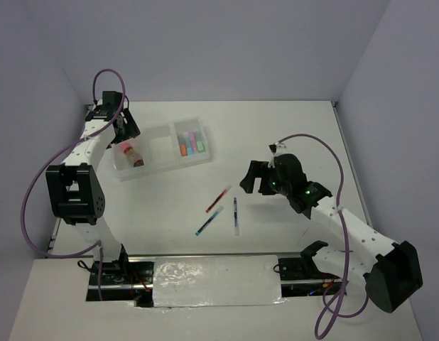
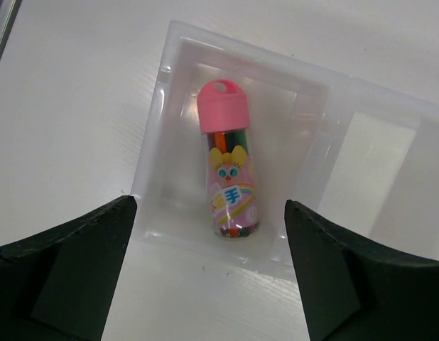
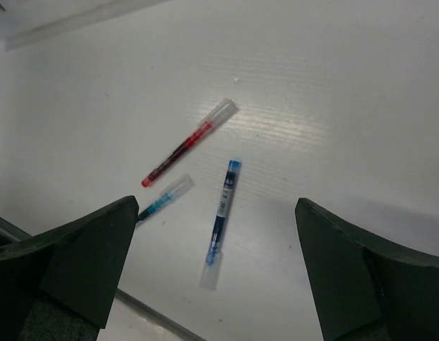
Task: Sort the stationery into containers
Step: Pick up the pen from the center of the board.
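Note:
The white translucent tray (image 1: 160,146) lies at the back left. Its left compartment holds the pink-capped jar (image 1: 135,155), lying on its side. Its right compartment holds the chunky highlighters (image 1: 192,143). My left gripper (image 1: 127,132) hovers open and empty over the jar (image 2: 230,174), above the tray's left compartment (image 2: 153,160). The red pen (image 1: 218,198), blue pen (image 1: 209,221) and dark pen (image 1: 236,215) lie loose on the table's middle. My right gripper (image 1: 253,177) is open and empty above the dark pen (image 3: 223,213), with the red pen (image 3: 187,144) and blue pen (image 3: 163,199) to its left.
The tray's middle compartment (image 2: 379,170) holds nothing. A foil-covered strip (image 1: 216,283) runs along the near edge between the arm bases. Purple cables loop beside both arms. Grey walls close in the table on three sides.

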Robot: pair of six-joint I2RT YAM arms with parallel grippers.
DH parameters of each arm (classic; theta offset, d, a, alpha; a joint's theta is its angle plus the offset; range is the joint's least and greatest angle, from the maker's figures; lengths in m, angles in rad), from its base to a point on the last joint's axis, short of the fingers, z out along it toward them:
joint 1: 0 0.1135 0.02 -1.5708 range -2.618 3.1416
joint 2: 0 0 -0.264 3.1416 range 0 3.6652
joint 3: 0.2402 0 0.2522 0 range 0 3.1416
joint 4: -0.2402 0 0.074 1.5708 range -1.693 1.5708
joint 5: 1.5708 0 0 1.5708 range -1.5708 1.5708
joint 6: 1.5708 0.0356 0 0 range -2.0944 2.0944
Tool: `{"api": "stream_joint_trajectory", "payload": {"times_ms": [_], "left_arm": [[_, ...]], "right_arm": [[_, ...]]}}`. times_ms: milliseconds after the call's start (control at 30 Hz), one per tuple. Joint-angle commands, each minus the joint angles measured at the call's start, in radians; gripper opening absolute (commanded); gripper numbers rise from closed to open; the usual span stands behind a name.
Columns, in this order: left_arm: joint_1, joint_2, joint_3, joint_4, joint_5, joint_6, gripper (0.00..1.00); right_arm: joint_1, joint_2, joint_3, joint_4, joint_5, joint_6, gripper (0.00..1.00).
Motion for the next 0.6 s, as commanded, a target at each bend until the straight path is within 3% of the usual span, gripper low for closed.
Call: {"api": "stream_joint_trajectory", "payload": {"times_ms": [0,133,300,567], "left_arm": [[-0.008,-0.025,0.078,-0.069,-0.028,0.003,0.99],[-0.033,-0.117,0.086,-0.115,-0.042,0.017,0.99],[-0.139,-0.371,-0.038,-0.109,-0.025,0.064,0.99],[-0.173,-0.717,-0.421,-0.026,-0.005,0.126,0.99]], "right_arm": [[0.085,0.046,0.073,-0.043,0.161,0.025,0.99],[0.217,0.127,0.092,-0.100,0.296,0.080,0.88],[0.293,0.245,0.046,-0.059,0.310,0.153,0.55],[0.405,0.420,0.043,0.005,0.313,0.220,0.53]]}}
